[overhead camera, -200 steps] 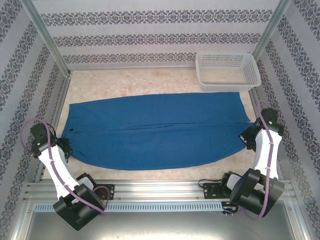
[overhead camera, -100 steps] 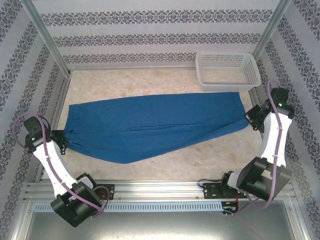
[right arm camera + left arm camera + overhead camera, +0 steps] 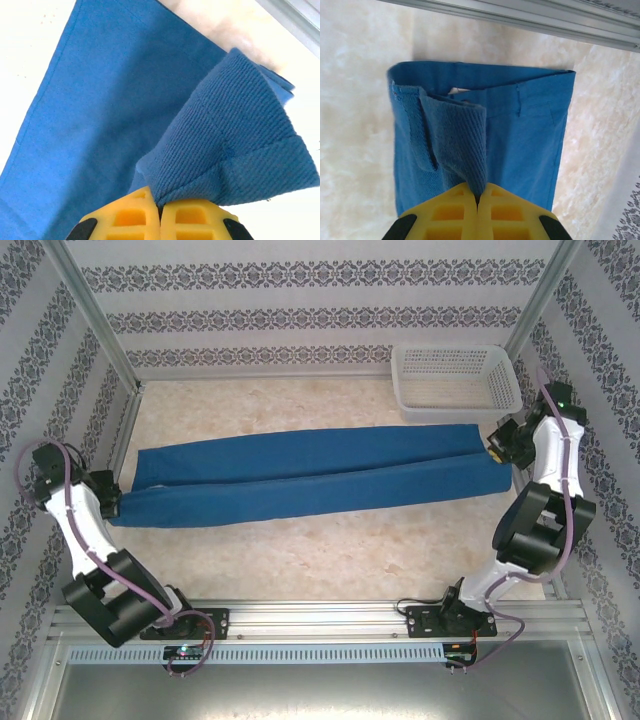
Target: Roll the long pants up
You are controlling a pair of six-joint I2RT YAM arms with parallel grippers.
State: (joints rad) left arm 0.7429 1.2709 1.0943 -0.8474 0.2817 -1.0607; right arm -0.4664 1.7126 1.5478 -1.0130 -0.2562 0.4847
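Across the middle of the table (image 3: 300, 560), stretched from left to right: pants (image 3: 320, 478), royal blue, folded lengthwise into a long narrow band. Two layers, upper one held slightly nearer the front, with a dark line between them running along most of the length. Lower layer flat on the table, upper one held up off it, pulled fairly straight between the two ends.

At the left end, left hand (image 3: 114, 505) closed tight on the fabric. From the left wrist, yellow fingers (image 3: 445, 212) pressed together on a pinch of ribbed blue cloth drawn up from the waist end. Beyond that, the waistband doubled over and lying on the pale marbled surface, with stitched seams showing.

At the right end, right hand (image 3: 497, 446) likewise clamped on the pants. From the right wrist, yellow fingers (image 3: 192, 215) shut on a bunched corner of ribbed cloth, lifted above the smooth blue spread below.

Behind the right end, toward the far right corner: white mesh basket (image 3: 410, 390), upright, just beside the pants' far edge. Touching or not, hard to tell.
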